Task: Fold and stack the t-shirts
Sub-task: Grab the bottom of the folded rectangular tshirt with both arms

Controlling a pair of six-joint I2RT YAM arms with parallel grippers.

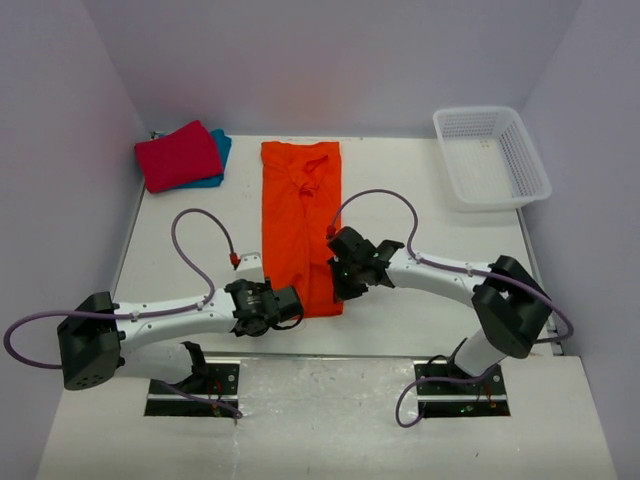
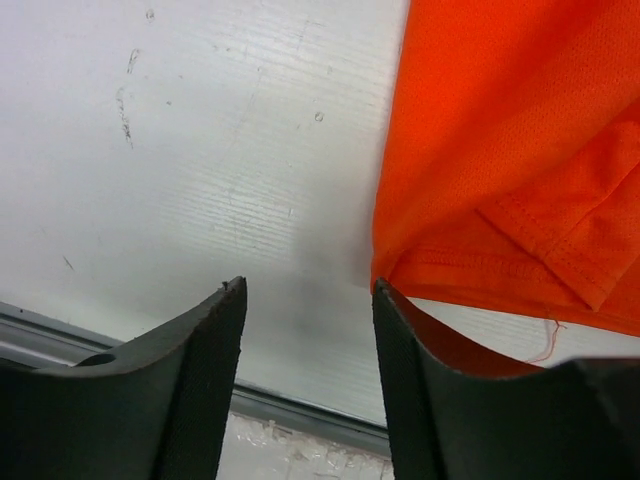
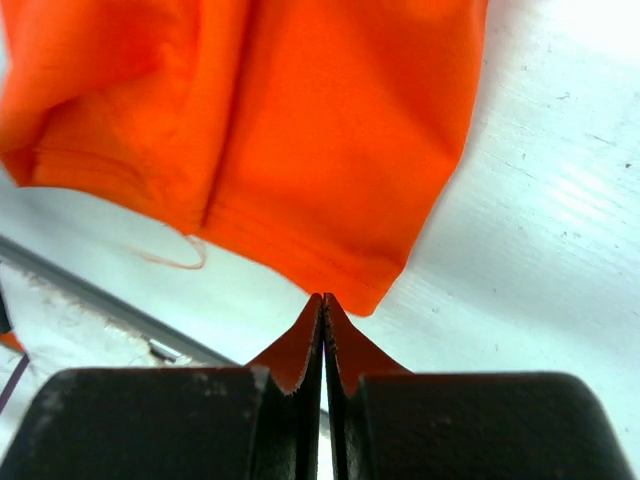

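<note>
The bright orange t-shirt [image 1: 300,220] lies flat mid-table, folded into a long strip running from back to front. My left gripper [image 1: 293,304] is open and empty at the strip's near left corner. In the left wrist view [image 2: 310,292], the shirt's corner [image 2: 500,150] lies just beyond my right fingertip. My right gripper [image 1: 338,288] is shut at the near right corner. In the right wrist view [image 3: 322,298], its tips meet the hem of the orange shirt [image 3: 300,130], and no cloth shows between them. The crimson shirt [image 1: 178,157] lies folded on the teal shirt [image 1: 222,146] at back left.
A white lattice basket [image 1: 530,160] stands at the back right corner. The table's near edge, a metal rail [image 2: 300,408], runs just on the near side of both grippers. Purple cables loop above both arms. Walls close the table's back and sides.
</note>
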